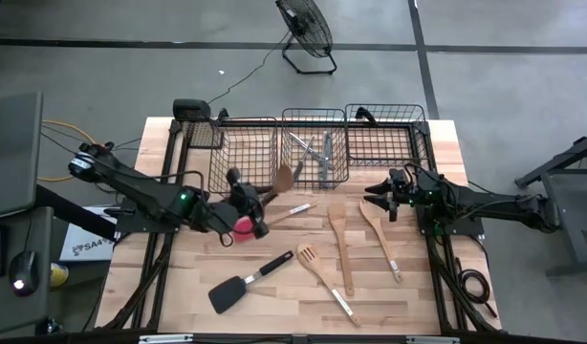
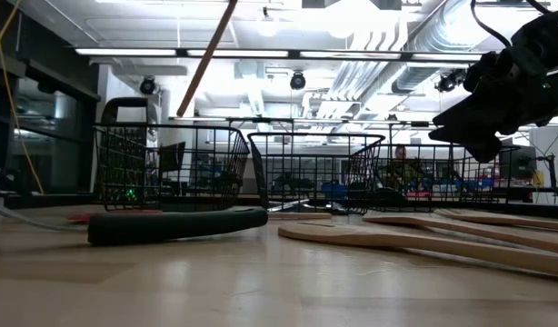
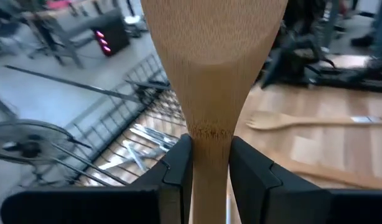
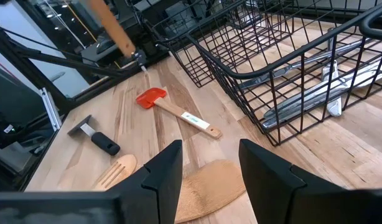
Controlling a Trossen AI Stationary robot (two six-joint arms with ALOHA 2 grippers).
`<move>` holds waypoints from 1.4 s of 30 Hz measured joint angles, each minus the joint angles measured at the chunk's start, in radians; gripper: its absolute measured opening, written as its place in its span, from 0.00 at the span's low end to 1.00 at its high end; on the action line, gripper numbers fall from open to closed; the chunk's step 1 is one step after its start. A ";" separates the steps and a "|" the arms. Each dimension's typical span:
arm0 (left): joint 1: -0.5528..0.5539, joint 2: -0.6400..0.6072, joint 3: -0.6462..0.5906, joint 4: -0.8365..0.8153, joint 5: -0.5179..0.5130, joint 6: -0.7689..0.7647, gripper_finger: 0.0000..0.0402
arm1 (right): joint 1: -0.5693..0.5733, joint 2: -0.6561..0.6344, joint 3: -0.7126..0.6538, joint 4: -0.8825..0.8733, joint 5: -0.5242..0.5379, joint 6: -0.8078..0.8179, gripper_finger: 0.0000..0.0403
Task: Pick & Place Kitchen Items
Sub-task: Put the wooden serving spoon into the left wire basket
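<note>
High view: the left gripper [image 1: 258, 194] hangs just in front of the left-hand wire basket [image 1: 244, 153], closed on the neck of a wooden spoon [image 1: 283, 177] whose bowl points toward that basket's rim.
Left wrist view: the two fingers [image 3: 178, 171] pinch the spoon [image 3: 211, 93] at its narrow neck, below the broad bowl; the handle end is hidden.
Right gripper [image 1: 383, 199]: waits in front of the right-hand basket [image 1: 385, 134], fingers parted, holding nothing; a wooden turner's blade [image 4: 206, 190] lies on the table below it.
Middle basket [image 1: 315, 145]: already holds silver cutlery [image 1: 324, 153].
Still on the table in front of the baskets: red spatula [image 1: 265, 218], black turner [image 1: 248, 283], slotted wooden turner [image 1: 324, 282], flat wooden turner [image 1: 341, 244], wooden fork [image 1: 380, 237].
Handling: the held spoon looks light and stiff, its smooth wood a little slippery; a grip at the neck, as here, likely stops it sliding toward the bowl, though the long handle may swing.
Next: probably lower it over the basket rim and release.
</note>
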State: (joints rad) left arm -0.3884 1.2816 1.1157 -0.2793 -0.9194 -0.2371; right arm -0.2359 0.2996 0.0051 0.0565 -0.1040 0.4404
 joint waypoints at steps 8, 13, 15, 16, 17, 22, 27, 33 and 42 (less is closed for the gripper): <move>0.094 0.000 0.053 -0.106 -0.157 0.008 0.19 | 0.000 0.000 0.000 0.000 0.000 0.000 0.37; 0.176 0.000 0.053 -0.163 -0.173 0.005 0.19 | 0.000 0.000 0.000 0.000 0.000 0.000 0.37; 0.206 0.000 0.053 -0.179 -0.172 0.005 0.19 | 0.000 0.000 0.000 0.000 0.000 0.000 0.37; 0.218 0.000 0.053 -0.183 -0.172 0.004 0.19 | 0.000 0.000 0.000 0.000 0.000 0.000 0.37; 0.230 0.000 0.053 -0.191 -0.170 0.002 0.19 | 0.000 0.000 0.000 0.000 0.000 0.000 0.37; 0.302 0.000 0.053 -0.270 -0.125 -0.044 0.19 | 0.000 0.000 0.000 0.000 0.000 0.000 0.37; 0.392 0.008 0.053 -0.370 -0.041 -0.143 0.19 | 0.000 0.000 0.000 0.000 0.000 0.000 0.37; 0.489 0.024 0.053 -0.433 0.033 -0.206 0.19 | 0.000 0.000 0.000 0.000 0.000 0.000 0.37; 0.617 0.046 0.052 -0.455 0.192 -0.242 0.19 | 0.000 0.000 0.000 0.000 0.000 0.000 0.37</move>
State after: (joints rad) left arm 0.2285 1.3274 1.1674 -0.7348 -0.7276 -0.4790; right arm -0.2356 0.3000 0.0055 0.0563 -0.1040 0.4404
